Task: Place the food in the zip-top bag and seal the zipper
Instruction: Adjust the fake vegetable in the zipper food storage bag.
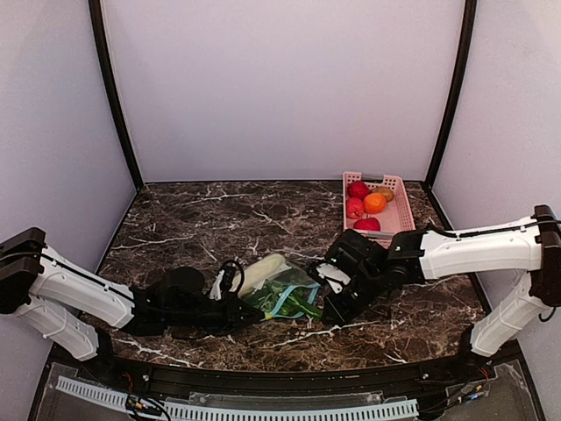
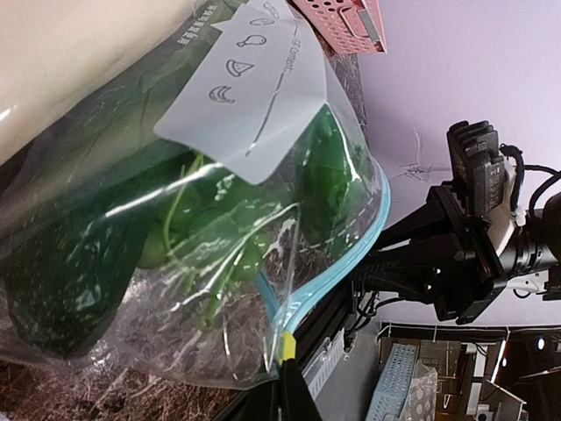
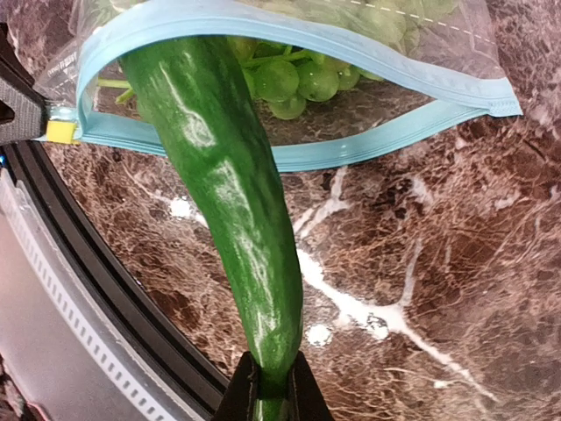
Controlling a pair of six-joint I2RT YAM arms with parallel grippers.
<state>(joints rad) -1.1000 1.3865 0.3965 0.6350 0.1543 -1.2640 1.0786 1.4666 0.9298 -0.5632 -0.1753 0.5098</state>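
Teal-blue marks the zipper [image 3: 289, 35], its two strips parted in an open mouth that faces the right end effector [image 3: 272, 390]. The zip-top bag [image 1: 285, 298] lies near the counter's [image 1: 193, 219] front edge. Bare marble extends behind it to the back wall and to the left. A pink basket [image 1: 399, 206] occupies the right rear corner.

Count:
- one bag
- one pepper [image 3: 228, 175]
- one bunch of grapes [image 3: 294, 79]
- one gourd [image 1: 263, 272]
- five fruits in the basket

The right end effector is clenched on the pepper's stem end; the pepper's tip reaches into the mouth. The left end effector [image 2: 287, 381] is clenched on the bag's mouth corner at a yellow tab [image 2: 287, 346].

The right wrist view alone shows the pepper crossing the lower strip. The left wrist view alone shows the white label [image 2: 254, 96]. The gourd touches the bag's far side; whether it lies inside the film cannot be told.
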